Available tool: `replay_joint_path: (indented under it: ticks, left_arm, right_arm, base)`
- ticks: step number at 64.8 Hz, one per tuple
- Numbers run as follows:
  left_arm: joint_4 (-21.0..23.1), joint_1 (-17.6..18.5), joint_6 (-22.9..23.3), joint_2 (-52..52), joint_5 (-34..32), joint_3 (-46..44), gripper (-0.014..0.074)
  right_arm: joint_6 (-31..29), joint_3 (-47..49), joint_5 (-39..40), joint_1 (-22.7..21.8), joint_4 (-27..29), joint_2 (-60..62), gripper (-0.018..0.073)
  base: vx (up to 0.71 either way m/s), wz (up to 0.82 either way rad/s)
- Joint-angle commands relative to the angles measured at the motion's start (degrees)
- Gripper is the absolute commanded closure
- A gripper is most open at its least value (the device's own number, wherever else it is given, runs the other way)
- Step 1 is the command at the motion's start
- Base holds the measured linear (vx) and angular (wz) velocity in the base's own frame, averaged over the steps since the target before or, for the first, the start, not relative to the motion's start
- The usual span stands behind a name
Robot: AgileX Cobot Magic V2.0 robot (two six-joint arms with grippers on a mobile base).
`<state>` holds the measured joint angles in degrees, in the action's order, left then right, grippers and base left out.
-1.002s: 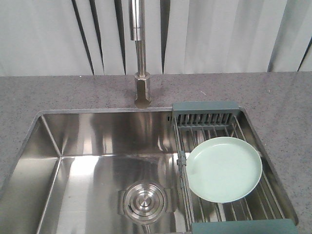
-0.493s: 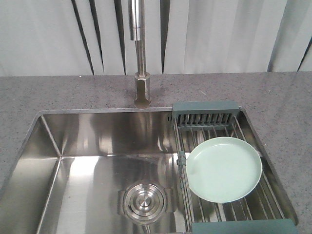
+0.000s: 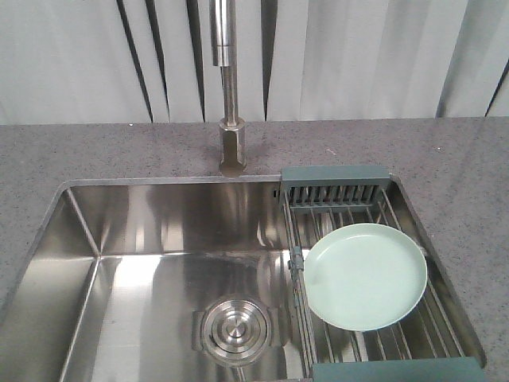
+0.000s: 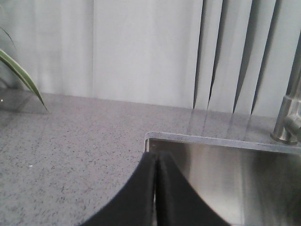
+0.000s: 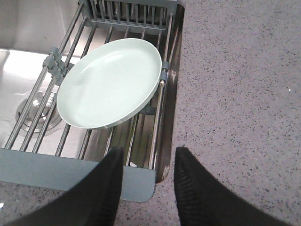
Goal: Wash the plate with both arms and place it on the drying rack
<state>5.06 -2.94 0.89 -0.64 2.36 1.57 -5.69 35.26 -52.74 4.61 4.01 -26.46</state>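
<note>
The round pale mint-green plate (image 3: 366,276) (image 5: 110,84) lies face up on the rectangular drying rack of parallel metal wires with grey-green plastic end pieces (image 3: 338,191) (image 5: 70,172). The rack spans the right end of the stainless steel sink basin (image 3: 159,231). The plate lies ahead of the right pincer (image 5: 148,165) and slightly to its left, apart from both fingertips. The right pincer is open: its two black fingers (image 5: 188,174) stand separated, one over the near end piece of the rack, the other over the speckled grey stone desk (image 5: 235,94). The left pincer (image 4: 155,162) is closed on nothing, its two black fingers pressed together. It hangs at the near left corner of the basin, with the desk to its left. A brushed steel tap column (image 3: 231,103) rises behind the basin. A round steel drain (image 3: 235,329) sits in the basin floor.
</note>
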Motion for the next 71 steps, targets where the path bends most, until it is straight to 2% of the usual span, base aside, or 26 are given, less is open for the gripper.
replay_joint_path:
  ticks: [1,71]
  left_arm:
    - [-0.2,-0.1,1.7,-0.9,-5.5,-1.4,0.0603]
    - [-0.1,-0.1,2.1,-0.9,-5.9,-1.6,0.0603]
  right_arm:
    - [-0.6,1.5,3.3,-0.2,-0.3,-0.3,0.0296]
    - [-0.6,1.5,3.3,-0.2,-0.3,-0.3,0.0296]
  base:
    - [0.00,0.00]
    - [0.00,0.00]
